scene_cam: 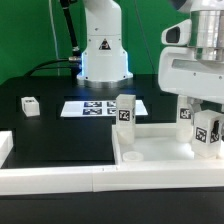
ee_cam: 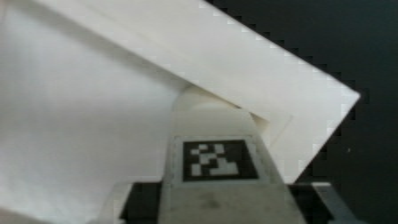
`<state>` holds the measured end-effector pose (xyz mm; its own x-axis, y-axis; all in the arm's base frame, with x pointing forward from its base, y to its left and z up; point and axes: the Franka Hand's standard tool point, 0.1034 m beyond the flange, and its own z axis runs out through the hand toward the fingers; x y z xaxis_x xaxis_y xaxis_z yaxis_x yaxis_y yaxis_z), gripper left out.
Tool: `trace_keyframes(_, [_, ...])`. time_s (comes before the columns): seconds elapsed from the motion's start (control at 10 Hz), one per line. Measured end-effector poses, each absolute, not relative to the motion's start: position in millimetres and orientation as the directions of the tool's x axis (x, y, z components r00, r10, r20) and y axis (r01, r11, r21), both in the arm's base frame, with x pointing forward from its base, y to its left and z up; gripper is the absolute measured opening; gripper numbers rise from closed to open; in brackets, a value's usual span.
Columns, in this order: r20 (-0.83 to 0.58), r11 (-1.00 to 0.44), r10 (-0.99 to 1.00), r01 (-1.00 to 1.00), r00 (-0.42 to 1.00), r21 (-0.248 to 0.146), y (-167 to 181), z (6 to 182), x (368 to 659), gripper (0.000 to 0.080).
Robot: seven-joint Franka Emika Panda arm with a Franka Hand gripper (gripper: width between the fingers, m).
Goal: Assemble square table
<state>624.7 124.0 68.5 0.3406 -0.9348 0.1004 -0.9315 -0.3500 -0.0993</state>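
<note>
The hand [ee_cam: 222, 197] grips a short tagged table leg [ee_cam: 221, 150], likely light, rigid and slick, so best pinched across its middle, directly over a corner of the white square panel [ee_cam: 107, 110] beneath, with another leg [scene_cam: 125, 110] standing farther off.

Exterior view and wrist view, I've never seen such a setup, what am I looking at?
The white machine is a robot arm on a black table. The exterior view comes from a camera off the arm; the wrist view from one on its wrist, looking past the gripper. The white square panel is the top of a small table being assembled. An upright leg stands at a panel corner; a loose leg lies on the exterior view's left. The flat tagged sheet is the marker board. The gripper is shut on a third leg at another corner.
</note>
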Motion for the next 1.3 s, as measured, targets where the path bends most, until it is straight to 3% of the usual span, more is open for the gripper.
trace_keyframes(0.4, [-0.048, 0.193, -0.981, -0.963, -0.187, -0.19, 127.7, 67.4, 624.9, 0.0288])
trace_keyframes(0.7, [-0.143, 0.464, -0.884, -0.868, -0.444, -0.174, 128.7, 67.9, 625.7, 0.029])
trace_keyframes(1.0, [-0.131, 0.418, -0.907, -0.89, -0.399, -0.182, 129.4, 67.5, 625.3, 0.029])
trace_keyframes(1.1, [-0.116, 0.355, -0.934, -0.915, -0.338, -0.192, 128.6, 67.9, 625.8, 0.0448])
trace_keyframes(1.2, [-0.074, 0.163, -0.986, -0.963, -0.151, -0.214, 125.9, 68.8, 626.9, 0.058])
trace_keyframes(1.3, [-0.03, -0.008, -0.999, -0.966, 0.016, -0.257, 125.0, 72.3, 632.2, 0.058])
